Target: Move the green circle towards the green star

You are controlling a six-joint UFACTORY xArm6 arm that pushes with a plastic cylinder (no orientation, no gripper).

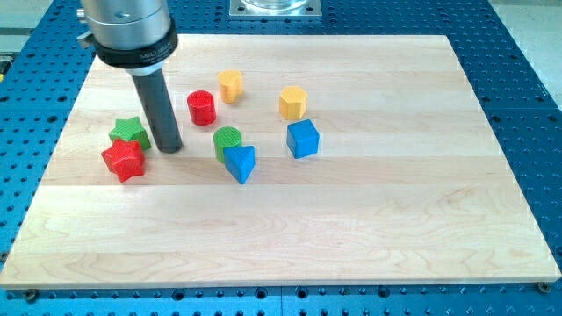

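In the one camera view, my tip (169, 147) sits on the board (378, 219) at the view's left, in the gap between the green star (130, 132) and the green circle (227, 140). It is just beside the star's right edge and a little apart from the circle. There are no jaws on this rig, only the dark rod, so nothing is open, closed or held.

The circle, the thing I have to move, lies near the board's middle-left, touching or nearly touching the blue triangle (240, 162) at its lower right. The star is at the far left, with the red star (123, 160) pressed against its lower side. Above the circle stand the red cylinder (202, 107) and a yellow block (230, 85); further right are a yellow hexagon (293, 103) and a blue cube (303, 139).

I judge the push has not begun: my tip is on the circle's left side, still a little apart from it. The next move calls for pushing the circle rightward, toward the blue cube, without clipping the red cylinder or blue triangle. The gap to the right of the circle, above the triangle, looks tight, so I would approach from the left and keep the push aimed slightly up-right.
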